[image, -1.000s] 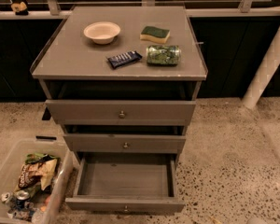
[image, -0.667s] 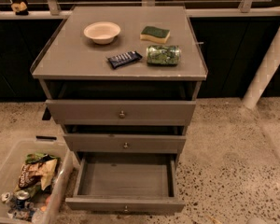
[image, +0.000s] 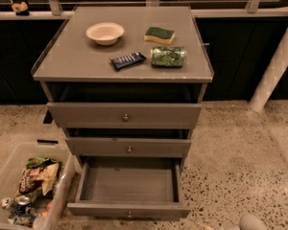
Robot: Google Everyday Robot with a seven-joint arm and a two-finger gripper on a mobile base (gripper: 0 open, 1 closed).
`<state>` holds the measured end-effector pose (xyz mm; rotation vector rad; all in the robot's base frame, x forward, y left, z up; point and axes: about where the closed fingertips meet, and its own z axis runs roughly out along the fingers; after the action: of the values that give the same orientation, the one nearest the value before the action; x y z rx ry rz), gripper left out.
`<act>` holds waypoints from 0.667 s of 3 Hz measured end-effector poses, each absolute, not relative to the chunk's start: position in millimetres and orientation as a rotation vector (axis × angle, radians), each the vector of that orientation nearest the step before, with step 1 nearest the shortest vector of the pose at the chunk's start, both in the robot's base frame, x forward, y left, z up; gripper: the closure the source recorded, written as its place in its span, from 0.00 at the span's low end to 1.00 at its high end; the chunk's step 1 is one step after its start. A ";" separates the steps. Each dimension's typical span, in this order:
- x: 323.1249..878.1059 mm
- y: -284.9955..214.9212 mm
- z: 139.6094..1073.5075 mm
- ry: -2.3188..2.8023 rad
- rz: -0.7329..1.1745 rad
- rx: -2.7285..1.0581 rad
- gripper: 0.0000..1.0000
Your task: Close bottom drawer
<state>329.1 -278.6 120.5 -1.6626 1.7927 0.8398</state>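
The bottom drawer (image: 128, 209) of the grey cabinet is pulled far out. Its shallow grey box interior (image: 128, 180) is empty, and its small round knob (image: 129, 214) shows on the flat front near the lower edge of the view. The middle drawer (image: 128, 147) sticks out slightly and the top drawer (image: 125, 115) a little further than that. Only a grey rounded tip of my gripper (image: 252, 222) shows, at the bottom right corner. It is low over the floor, to the right of the bottom drawer front and apart from it.
The cabinet top holds a white bowl (image: 105, 32), a green-and-yellow sponge (image: 159, 34), a dark blue snack bar (image: 128, 60) and a green can (image: 168, 56). A clear bin (image: 62, 186) of snacks and cans stands at the left of the drawer. A white post (image: 278, 66) slants at the right.
The grey tip of my gripper has come into view at the bottom right corner. The drawers and the things on the cabinet have not moved.
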 end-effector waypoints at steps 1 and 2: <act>313.6 -250.8 139.3 1.584 0.854 -1.793 0.00; 298.4 -234.6 157.3 1.423 0.851 -1.841 0.00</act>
<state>298.4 -234.6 157.3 -1.8414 1.4235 0.8507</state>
